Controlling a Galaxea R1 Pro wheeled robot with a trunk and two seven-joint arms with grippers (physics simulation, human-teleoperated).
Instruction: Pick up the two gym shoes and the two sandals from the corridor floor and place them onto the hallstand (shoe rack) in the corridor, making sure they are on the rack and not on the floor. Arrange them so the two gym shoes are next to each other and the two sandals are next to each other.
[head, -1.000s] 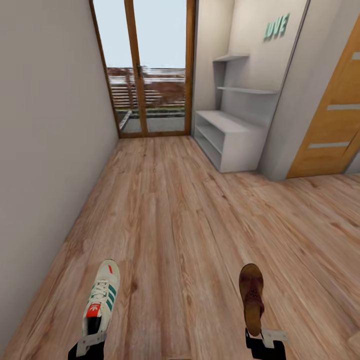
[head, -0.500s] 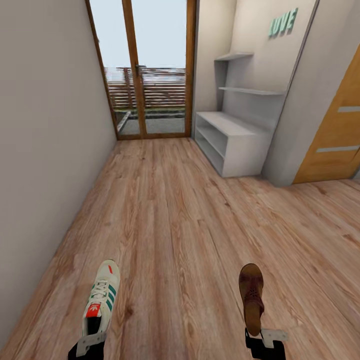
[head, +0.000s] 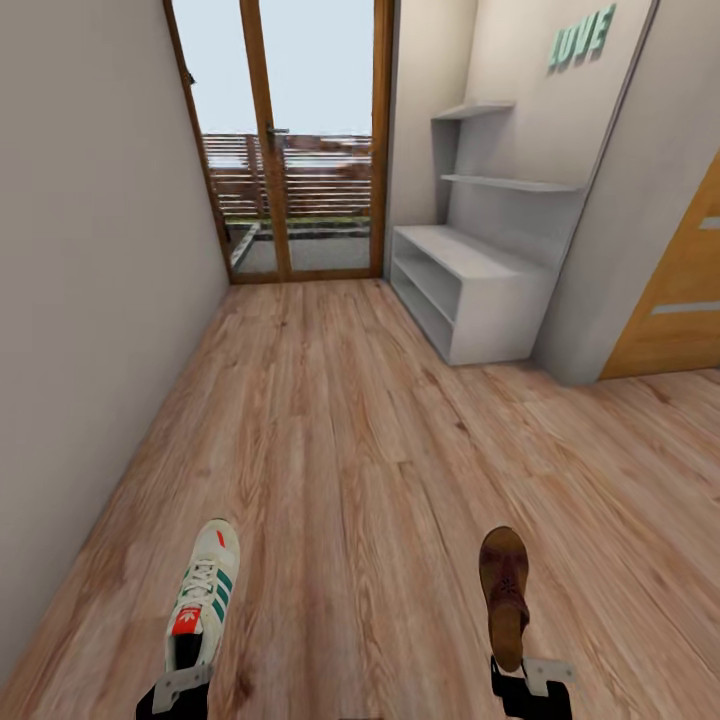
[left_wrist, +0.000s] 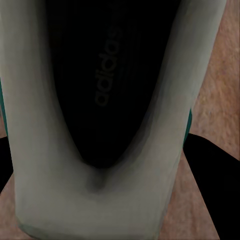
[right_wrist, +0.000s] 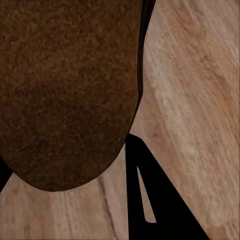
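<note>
gym shoe (head: 203, 600): light, soft, left fingers (head: 172, 692) clamped on heel | sandal (head: 503, 592): thin, bendy, right fingers (head: 530, 680) clamped on heel | both well short of hallstand (head: 470, 290)

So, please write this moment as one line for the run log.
left gripper: holds sneaker | right gripper: holds sandal | shoe rack: ahead right, bare | phase: carrying

- The left hand (head: 175, 690) is black at the base, with a pale grey flat metal plate at its tip.
- The right hand (head: 530, 685) looks the same: black body, light grey plate.
- In the right wrist view, a black finger (right_wrist: 150, 200) carries a narrow pale slot.
</note>
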